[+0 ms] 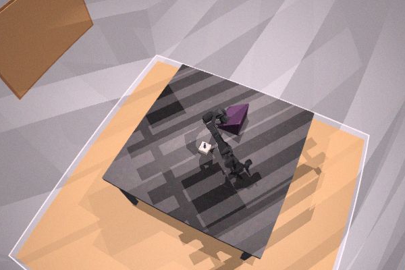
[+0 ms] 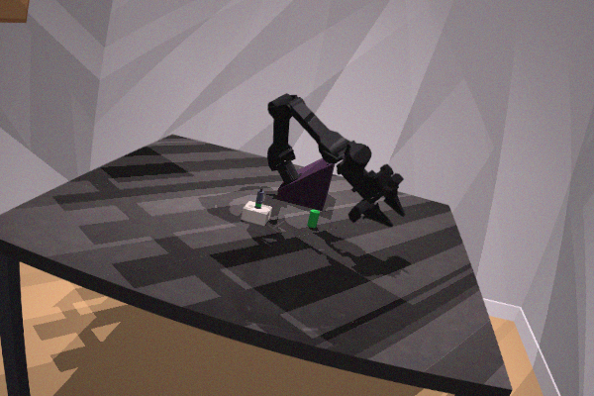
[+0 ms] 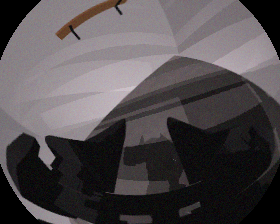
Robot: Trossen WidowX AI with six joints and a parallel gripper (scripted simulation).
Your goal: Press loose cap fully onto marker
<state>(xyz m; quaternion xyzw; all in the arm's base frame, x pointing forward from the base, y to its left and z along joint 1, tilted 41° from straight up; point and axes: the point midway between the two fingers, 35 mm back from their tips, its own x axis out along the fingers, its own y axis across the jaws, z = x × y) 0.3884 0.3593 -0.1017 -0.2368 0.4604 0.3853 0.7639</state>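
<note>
The marker [image 1: 204,145] [image 2: 260,197], dark with a green band low down, stands upright in the white holder block [image 1: 203,151] [image 2: 255,215]. The green cap [image 2: 314,219] stands upright on the table, to the right of the block in the exterior view; in the top view the arm hides it. My gripper [image 2: 398,220] [image 3: 146,121] is partly open, with nothing between its fingers. It hangs above the table, to the right of the cap in the exterior view, tilted outward. The wrist view shows neither marker nor cap.
A purple wedge [image 1: 237,118] [image 2: 309,189] stands on the dark table [image 1: 138,142] [image 2: 178,277] beside the arm's base, behind the cap in the exterior view. The arm reaches over the table near the holder block. Striped shadows cross the table top.
</note>
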